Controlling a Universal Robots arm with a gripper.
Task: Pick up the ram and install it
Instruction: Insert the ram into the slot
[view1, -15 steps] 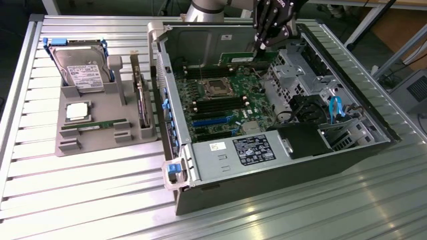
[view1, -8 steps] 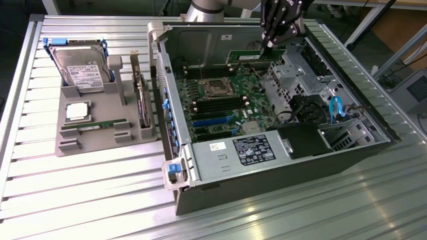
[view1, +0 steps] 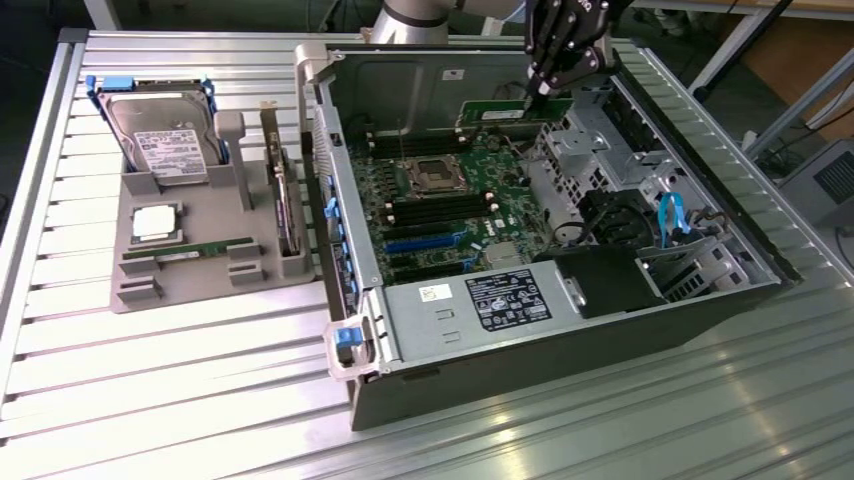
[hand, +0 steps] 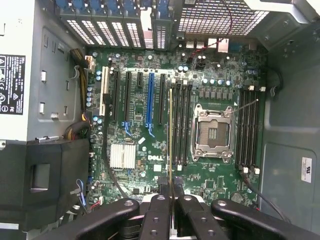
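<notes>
Our tool (view1: 541, 92) (hand: 170, 192) was closed narrow, its two black fingers pinching the long, thin green circuit-board ram stick (view1: 514, 112) (hand: 170, 130) by its upper edge. In the exterior view the tool hung at the upper right of the frame, over the open grey metal computer case (view1: 561, 330), with the ram stick clear of the green motherboard (view1: 461, 225) (hand: 135, 165) beneath it.

In the wrist view we saw the ram stick edge-on, as a thin line reaching out from between the fingers. Its long axis ran parallel to the bank of black memory slots (view1: 434, 208) (hand: 182, 125) beside the square silver processor socket (view1: 434, 177) (hand: 212, 130). We judged it to sit just beside that bank, on the side away from the socket, not yet over a slot and not yet seated.

Farther out, at the left of the exterior view, a grey moulded tray (view1: 174, 285) on the slatted metal bench (view1: 160, 380) carried a boxy silver hard drive (view1: 167, 150), well apart from the tool.
</notes>
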